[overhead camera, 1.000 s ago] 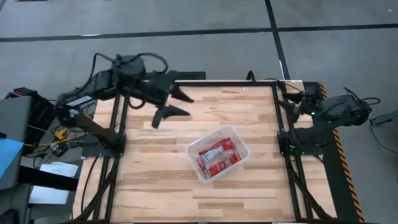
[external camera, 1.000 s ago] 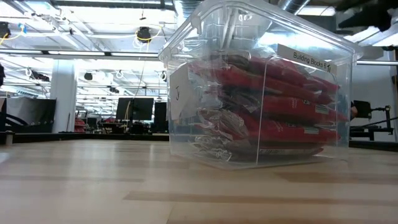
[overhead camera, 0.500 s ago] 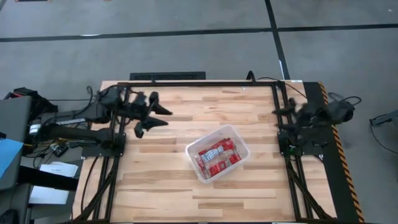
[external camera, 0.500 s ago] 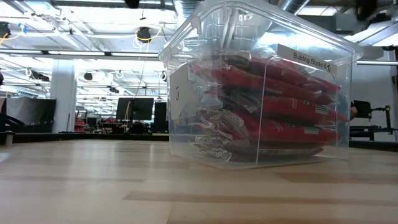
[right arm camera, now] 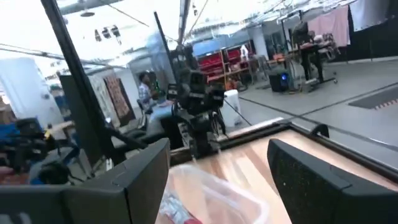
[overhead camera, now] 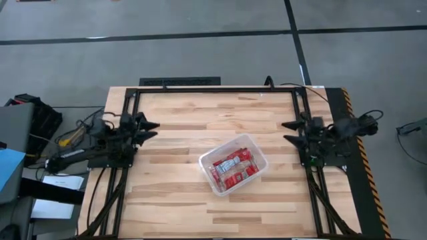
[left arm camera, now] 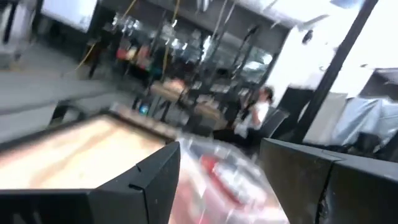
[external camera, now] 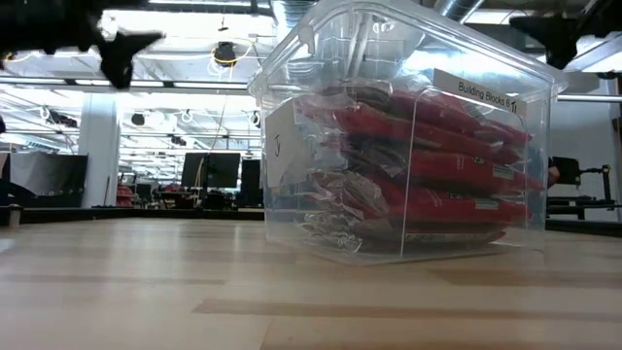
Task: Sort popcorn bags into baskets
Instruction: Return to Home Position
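Note:
The clear plastic tub (overhead camera: 233,163) stands on its base near the table's middle, a little right of centre, with several red popcorn bags (overhead camera: 233,168) stacked inside; the low view shows the tub (external camera: 398,136) close up with the red bags (external camera: 428,170) layered in it. My left gripper (overhead camera: 148,129) hangs open over the table's left edge, fingers pointing right. My right gripper (overhead camera: 291,132) hangs open over the right edge, fingers pointing left. Both are far from the tub and hold nothing. In the wrist views the tub (left arm camera: 224,174) (right arm camera: 205,199) shows ahead between the fingers.
The wooden tabletop (overhead camera: 173,193) lies bare around the tub. Black frame rails (overhead camera: 213,89) run along the far, left and right edges. A person (left arm camera: 255,115) sits in the room beyond the table. Cables and equipment lie off the table's left side.
My left gripper has swung from above the table's far left part down and back to the left edge, its arm folding in. My right arm has also folded, its gripper now showing at the right edge, pointing left. The tub and bags have stayed put.

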